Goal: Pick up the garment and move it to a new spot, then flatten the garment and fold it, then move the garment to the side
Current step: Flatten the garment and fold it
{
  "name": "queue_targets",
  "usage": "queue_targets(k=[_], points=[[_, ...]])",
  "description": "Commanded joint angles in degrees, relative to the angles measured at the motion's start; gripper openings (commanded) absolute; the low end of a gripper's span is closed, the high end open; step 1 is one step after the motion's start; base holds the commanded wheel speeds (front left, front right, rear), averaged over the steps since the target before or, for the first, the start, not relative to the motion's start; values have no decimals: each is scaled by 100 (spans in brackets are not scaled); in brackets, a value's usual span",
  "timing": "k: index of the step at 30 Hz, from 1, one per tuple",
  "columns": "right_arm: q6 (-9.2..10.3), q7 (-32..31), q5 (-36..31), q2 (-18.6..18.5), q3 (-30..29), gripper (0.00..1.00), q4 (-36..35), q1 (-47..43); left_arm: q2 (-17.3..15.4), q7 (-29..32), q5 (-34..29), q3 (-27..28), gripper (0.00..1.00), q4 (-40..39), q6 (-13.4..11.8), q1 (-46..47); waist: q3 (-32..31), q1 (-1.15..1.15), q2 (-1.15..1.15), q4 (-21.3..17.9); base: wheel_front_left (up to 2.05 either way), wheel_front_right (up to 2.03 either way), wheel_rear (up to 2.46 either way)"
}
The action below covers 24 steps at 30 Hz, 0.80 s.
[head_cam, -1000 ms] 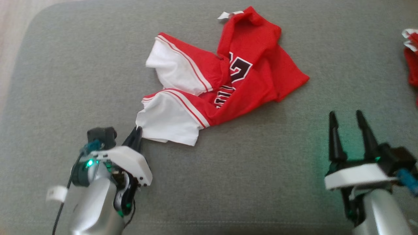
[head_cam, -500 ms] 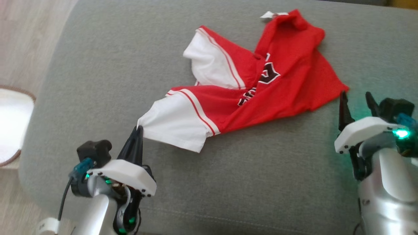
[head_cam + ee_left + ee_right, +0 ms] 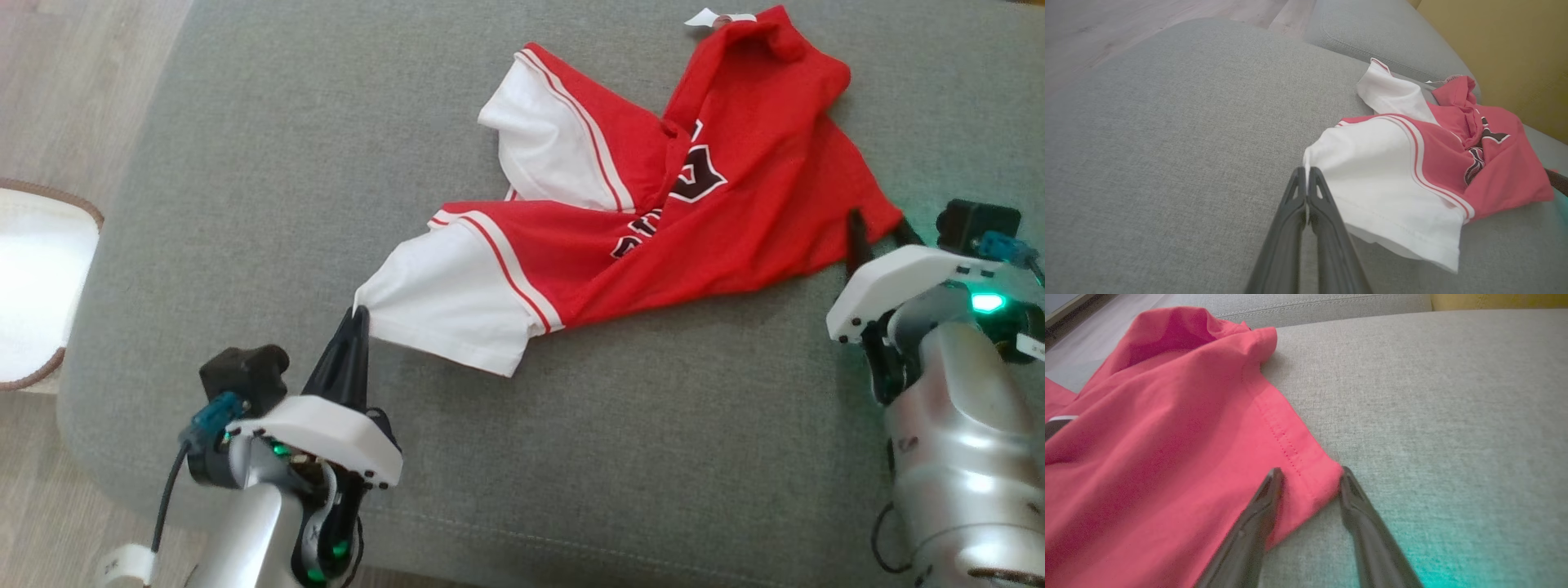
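Note:
The garment [image 3: 653, 204], a red jersey with white sleeves and dark lettering, lies crumpled on the grey cushion [image 3: 245, 204]. My left gripper [image 3: 357, 314] is shut on the corner of the nearer white sleeve, and in the left wrist view the closed fingertips [image 3: 1305, 171] pinch the sleeve edge of the garment [image 3: 1392, 175]. My right gripper [image 3: 878, 224] sits at the jersey's red hem corner on the right. In the right wrist view its jaws [image 3: 1308, 473] stand apart with that corner of the garment [image 3: 1167, 437] between them, one finger on the cloth and one on the cushion.
The cushion's rounded edge runs down the left, with wooden floor [image 3: 65, 98] beyond it and a pale round mat [image 3: 33, 286] on the floor. A second cushion [image 3: 1372, 36] and a yellow wall [image 3: 1502, 49] lie behind the garment.
The camera has shifted. My right gripper has come forward to the red hem corner and its fingers have narrowed around it. The left gripper still holds the sleeve, which is drawn out.

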<state>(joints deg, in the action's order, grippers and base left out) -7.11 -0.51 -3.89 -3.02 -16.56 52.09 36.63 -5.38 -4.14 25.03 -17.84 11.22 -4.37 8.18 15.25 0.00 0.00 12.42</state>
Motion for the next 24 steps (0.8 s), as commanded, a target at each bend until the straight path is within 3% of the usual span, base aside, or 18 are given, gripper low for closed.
queue_targets(k=[1, 2, 3, 9, 14, 19, 24], points=[[-37, -8, 38, 14, 131, 31, 29, 104, -58, -67, 43, 178, 0, -188, -27, 112, 4, 0, 0, -21, 0, 0, 0], [-37, 10, 38, 14, 126, 11, 100, 138, -55, -78, 58, 181, 0, -182, -21, 123, 4, 0, 0, -34, 0, 0, 0], [-37, 55, 40, 14, 129, 0, 152, 175, -49, -93, 81, 184, 0, -181, -11, 135, 3, 0, 0, -49, 0, 0, 0], [-37, 577, 408, 14, 590, 0, 267, 357, 21, -198, 436, 304, 0, -289, 129, 183, -146, 0, 0, -245, 0, 0, 0], [-37, 1056, 992, 0, 1535, 0, -152, 258, 44, -306, 817, 412, 0, -718, 409, 302, -499, 0, 0, -525, 0, 0, 0], [-37, 1277, 1527, -111, 2084, 0, -1275, -66, -70, -308, 875, 513, 0, -1424, 471, 474, -893, 0, 0, -831, 0, 0, 0], [-37, 1194, 1870, -355, 2157, 0, -2904, -625, -260, -102, 826, 585, 0, -2306, 427, 691, -1253, 0, 0, -1051, 0, 0, 0]])
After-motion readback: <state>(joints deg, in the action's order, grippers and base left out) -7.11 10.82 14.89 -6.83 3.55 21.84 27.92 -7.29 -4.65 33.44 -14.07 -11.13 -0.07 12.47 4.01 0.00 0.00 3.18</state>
